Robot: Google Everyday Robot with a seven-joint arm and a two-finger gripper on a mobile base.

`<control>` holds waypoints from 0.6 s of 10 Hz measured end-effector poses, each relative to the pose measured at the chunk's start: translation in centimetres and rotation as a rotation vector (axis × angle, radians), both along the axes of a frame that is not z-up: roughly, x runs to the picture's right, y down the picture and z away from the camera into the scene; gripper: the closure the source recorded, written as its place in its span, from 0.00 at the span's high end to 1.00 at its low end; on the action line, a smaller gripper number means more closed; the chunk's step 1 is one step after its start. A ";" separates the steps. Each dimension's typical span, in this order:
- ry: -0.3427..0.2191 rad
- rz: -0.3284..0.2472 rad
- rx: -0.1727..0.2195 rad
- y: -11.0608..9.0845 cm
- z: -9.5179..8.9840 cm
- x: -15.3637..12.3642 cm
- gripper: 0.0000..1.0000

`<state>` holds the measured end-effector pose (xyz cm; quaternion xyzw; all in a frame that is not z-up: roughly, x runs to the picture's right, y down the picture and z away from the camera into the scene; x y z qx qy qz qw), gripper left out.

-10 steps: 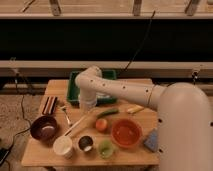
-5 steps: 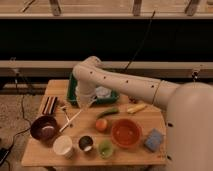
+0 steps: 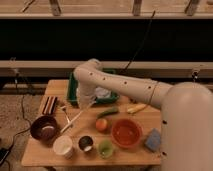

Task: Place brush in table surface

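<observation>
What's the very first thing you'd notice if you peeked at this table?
The big white robot arm grabs your eye: it bends in from the right over the green tray at the back of the table surface. Its gripper, fingers shut, sits just in front of that tray, at the top end of the slim brush, which slants down toward the dark bowl. Next comes the bright orange bowl near the front right.

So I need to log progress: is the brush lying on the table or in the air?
In the air, tilted: the brush hangs slanted from the shut gripper above the table, beside the fork.
</observation>
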<state>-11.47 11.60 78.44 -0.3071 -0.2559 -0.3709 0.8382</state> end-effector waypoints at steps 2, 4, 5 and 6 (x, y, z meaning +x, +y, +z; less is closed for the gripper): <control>0.006 0.001 -0.029 1.0 1.2 -0.1 0.00; 0.010 0.003 -0.057 1.9 2.2 -0.3 0.00; 0.014 0.004 -0.076 2.5 2.8 -0.4 0.00; 0.018 0.004 -0.090 3.0 3.3 -0.5 0.02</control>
